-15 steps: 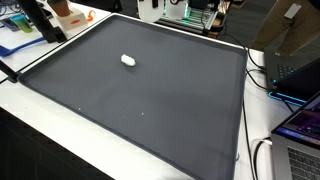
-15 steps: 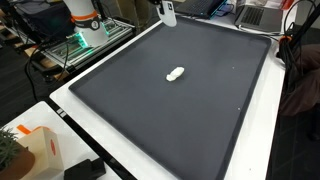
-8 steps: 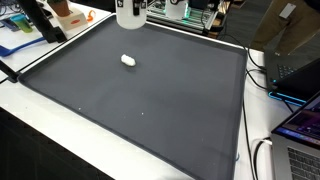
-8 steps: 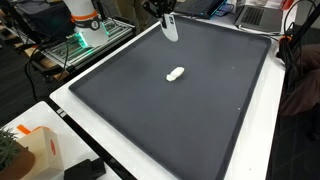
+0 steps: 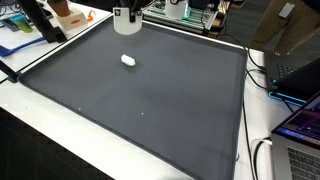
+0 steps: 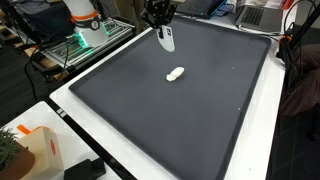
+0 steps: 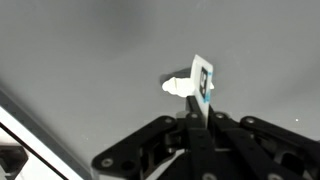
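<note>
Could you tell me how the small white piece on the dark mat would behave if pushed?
The small white piece looks rounded and oblong, so it may roll sideways. It seems tiny, thus probably light. The mat looks flat, offering little to stop it.

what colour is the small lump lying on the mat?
The lump is white, clearest in an exterior view.

part: gripper (image 7: 197,118) | colour: matt black | shape: angular linked bars — narrowing to a slim tip, lower middle of wrist view | in an exterior view: gripper (image 6: 159,16) same black, upper middle
</note>
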{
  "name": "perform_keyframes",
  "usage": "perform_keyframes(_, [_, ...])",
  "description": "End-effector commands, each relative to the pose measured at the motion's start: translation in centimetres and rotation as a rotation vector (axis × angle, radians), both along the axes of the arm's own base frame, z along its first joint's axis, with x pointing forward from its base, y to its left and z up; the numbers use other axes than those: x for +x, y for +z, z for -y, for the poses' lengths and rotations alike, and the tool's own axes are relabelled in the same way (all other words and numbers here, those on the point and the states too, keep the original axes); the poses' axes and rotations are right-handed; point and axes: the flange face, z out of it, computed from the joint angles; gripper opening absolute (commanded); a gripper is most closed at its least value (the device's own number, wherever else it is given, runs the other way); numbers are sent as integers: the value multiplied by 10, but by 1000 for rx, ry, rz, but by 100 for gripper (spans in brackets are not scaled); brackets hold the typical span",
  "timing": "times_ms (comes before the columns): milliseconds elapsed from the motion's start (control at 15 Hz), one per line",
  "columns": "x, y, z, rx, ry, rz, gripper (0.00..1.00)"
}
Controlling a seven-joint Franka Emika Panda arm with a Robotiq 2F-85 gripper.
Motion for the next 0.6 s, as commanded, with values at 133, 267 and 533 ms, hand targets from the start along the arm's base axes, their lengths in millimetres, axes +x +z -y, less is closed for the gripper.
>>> perform_keyframes(133, [-4,-10,-11,4,12,-1,1])
perform_keyframes(267, [-1,-18,-16,0,16,-8,1])
perform_keyframes(533, [12,-34,-20,11,8,11,1])
